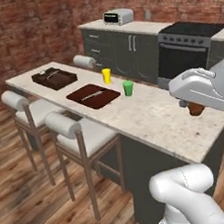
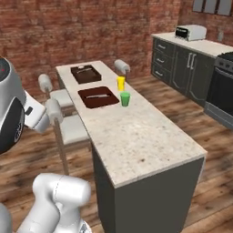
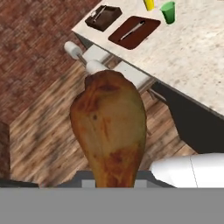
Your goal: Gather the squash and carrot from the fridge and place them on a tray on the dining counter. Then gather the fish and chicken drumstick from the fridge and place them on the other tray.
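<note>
The chicken drumstick (image 3: pixel 109 131) has a glossy, browned skin, mottled orange to dark brown, smooth with a slight sheen. The worktop (image 1: pixel 149 116) looks like speckled pale stone, polished and matt-to-satin. The two trays (image 1: pixel 93 96) on it, toward 10 o'clock in the left base view, are dark brown, matt, like wood or plastic. The green cup (image 1: pixel 128 88) and yellow cup (image 1: pixel 106 75) look like smooth plastic. The stools (image 1: pixel 82 135) have thin wooden legs and pale padded seats. The floor (image 1: pixel 32 209) is grainy wooden plank; the wall (image 1: pixel 19 36) is rough red brick
</note>
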### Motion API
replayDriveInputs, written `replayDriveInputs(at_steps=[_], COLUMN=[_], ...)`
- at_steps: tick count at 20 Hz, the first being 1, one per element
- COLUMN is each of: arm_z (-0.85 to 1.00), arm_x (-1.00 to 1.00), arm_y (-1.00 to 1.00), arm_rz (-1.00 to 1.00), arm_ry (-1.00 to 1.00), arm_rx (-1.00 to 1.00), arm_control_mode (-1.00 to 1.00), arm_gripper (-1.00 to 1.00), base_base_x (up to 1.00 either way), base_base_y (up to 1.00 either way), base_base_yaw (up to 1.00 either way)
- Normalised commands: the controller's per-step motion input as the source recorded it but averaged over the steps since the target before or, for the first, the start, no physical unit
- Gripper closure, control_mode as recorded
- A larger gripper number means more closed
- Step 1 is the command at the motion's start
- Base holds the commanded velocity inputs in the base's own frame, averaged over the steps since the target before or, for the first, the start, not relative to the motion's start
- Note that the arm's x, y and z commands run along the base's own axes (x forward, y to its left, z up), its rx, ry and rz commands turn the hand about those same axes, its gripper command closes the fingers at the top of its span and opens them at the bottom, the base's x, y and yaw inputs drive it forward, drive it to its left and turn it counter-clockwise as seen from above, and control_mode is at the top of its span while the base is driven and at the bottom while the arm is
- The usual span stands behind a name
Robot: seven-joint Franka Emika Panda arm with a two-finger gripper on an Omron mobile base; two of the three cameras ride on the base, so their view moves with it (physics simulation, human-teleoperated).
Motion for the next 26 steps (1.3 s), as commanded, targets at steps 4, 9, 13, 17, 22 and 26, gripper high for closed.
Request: replayDriveInputs(at_steps=[4, 9, 13, 17, 22, 26], arm_z=[0.0, 0.0, 0.0, 0.0, 0.0, 0.0], arm_x=[0.0, 0.0, 0.0, 0.0, 0.0, 0.0], arm_y=[0.0, 0.0, 0.0, 0.0, 0.0, 0.0], arm_rz=[0.0, 0.0, 0.0, 0.0, 0.0, 0.0], arm_ry=[0.0, 0.0, 0.0, 0.0, 0.0, 0.0], arm_rx=[0.0, 0.0, 0.0, 0.0, 0.0, 0.0], arm_control_mode=[1.0, 1.0, 1.0, 1.0, 1.0, 1.0], arm_gripper=[1.0, 1.0, 1.0, 1.0, 1.0, 1.0], base_base_x=[0.66, 0.63, 0.61, 0.59, 0.32, -0.47], base_base_y=[0.9, 0.99, 1.0, 1.0, 1.0, 1.0], base_base_yaw=[-0.36, -0.32, -0.28, -0.22, -0.11, 0.03])
